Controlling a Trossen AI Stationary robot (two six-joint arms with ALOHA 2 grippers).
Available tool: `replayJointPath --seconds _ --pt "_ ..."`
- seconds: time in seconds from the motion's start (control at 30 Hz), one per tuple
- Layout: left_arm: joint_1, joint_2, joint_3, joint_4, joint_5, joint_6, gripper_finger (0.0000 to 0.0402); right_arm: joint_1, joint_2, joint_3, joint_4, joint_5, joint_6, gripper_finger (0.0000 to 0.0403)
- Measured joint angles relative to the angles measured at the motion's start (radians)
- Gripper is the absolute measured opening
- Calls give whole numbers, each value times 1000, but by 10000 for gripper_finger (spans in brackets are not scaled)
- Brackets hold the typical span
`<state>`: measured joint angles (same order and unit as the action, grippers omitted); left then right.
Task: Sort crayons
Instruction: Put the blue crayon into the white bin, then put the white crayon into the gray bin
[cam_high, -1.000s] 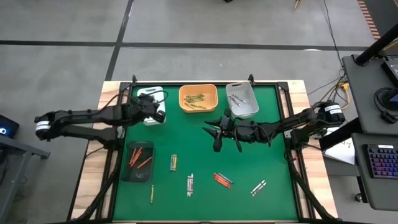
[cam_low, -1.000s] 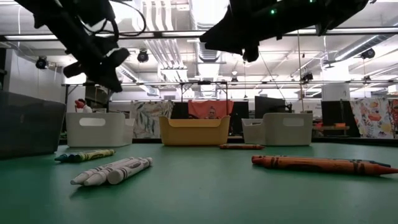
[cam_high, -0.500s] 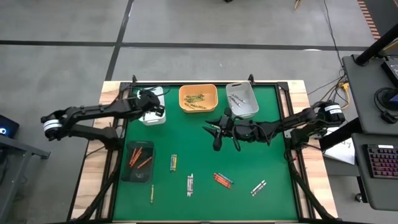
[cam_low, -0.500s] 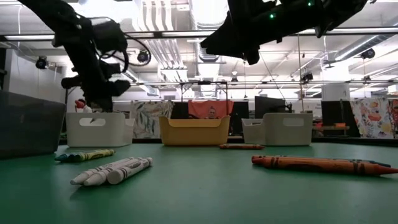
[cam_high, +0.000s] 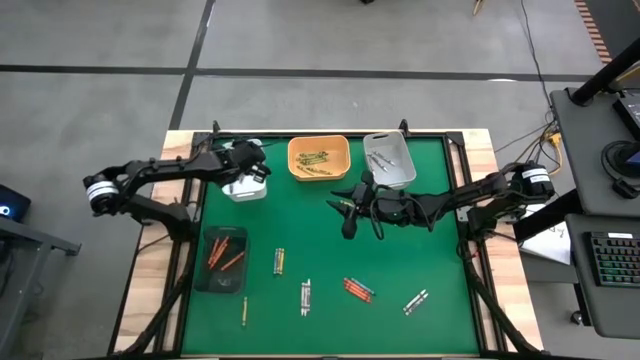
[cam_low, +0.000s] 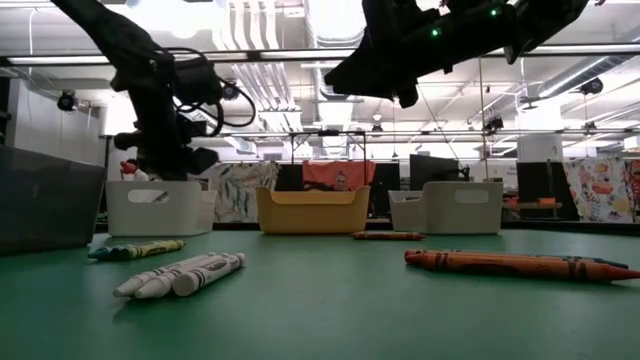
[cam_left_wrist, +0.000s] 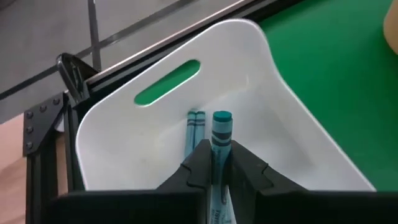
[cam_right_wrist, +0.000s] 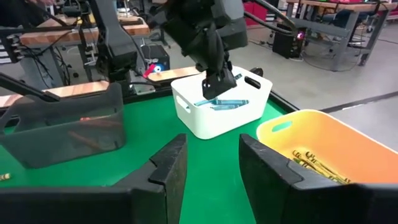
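Note:
My left gripper (cam_left_wrist: 221, 167) is over the white tray (cam_high: 236, 190) at the table's far left, shut on a blue-green crayon (cam_left_wrist: 221, 127). The gripper slants down into the tray (cam_left_wrist: 124, 155). Other blue crayons (cam_left_wrist: 195, 127) lie flat on the tray's floor. The right wrist view shows the same gripper (cam_right_wrist: 215, 82) just above that tray (cam_right_wrist: 211, 127). My right gripper (cam_high: 346, 216) hangs open over the middle of the green mat with nothing between its fingers (cam_right_wrist: 168, 168). Loose crayons lie on the near half of the mat: white (cam_high: 305, 296), red-orange (cam_high: 357, 290), grey (cam_high: 415, 301). My left gripper pinches the blue-green crayon between its two fingers, with the crayon lying along them. Its free end (cam_left_wrist: 222, 117) sticks out past the fingertips. The fingers come slanting down from the table's left into the tray. The crayon is over the tray's inside, lifted off the mat.
An orange tray (cam_high: 342, 160) with yellow-olive crayons and a clear grey tray (cam_high: 404, 172) with grey ones stand at the far edge. A dark tray (cam_high: 206, 270) with red-orange crayons sits near left. Yellow-olive crayons (cam_high: 279, 261) and one more (cam_high: 243, 311) lie on the mat.
My left gripper has sunk toward the white tray and tipped further downward, carrying the blue-green crayon with it. The left arm has swung in toward the table's far left corner. My right gripper has kept still.

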<state>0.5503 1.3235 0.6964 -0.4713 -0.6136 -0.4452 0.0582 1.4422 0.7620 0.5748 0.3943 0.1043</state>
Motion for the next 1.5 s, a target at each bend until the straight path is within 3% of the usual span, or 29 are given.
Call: replayJointPath --seconds 0.47,0.97,1.3,1.5 --pt "0 112 27 -1 -8 3 56 0 0 0 -48 0 35 139" --pt "-37 -14 27 -2 -7 0 57 0 0 0 -47 0 34 139" --pt "-248 -160 27 17 -8 0 57 0 0 0 -47 -12 66 139" --pt "-433 -206 27 90 -82 17 57 0 -8 17 -62 -132 122 139"
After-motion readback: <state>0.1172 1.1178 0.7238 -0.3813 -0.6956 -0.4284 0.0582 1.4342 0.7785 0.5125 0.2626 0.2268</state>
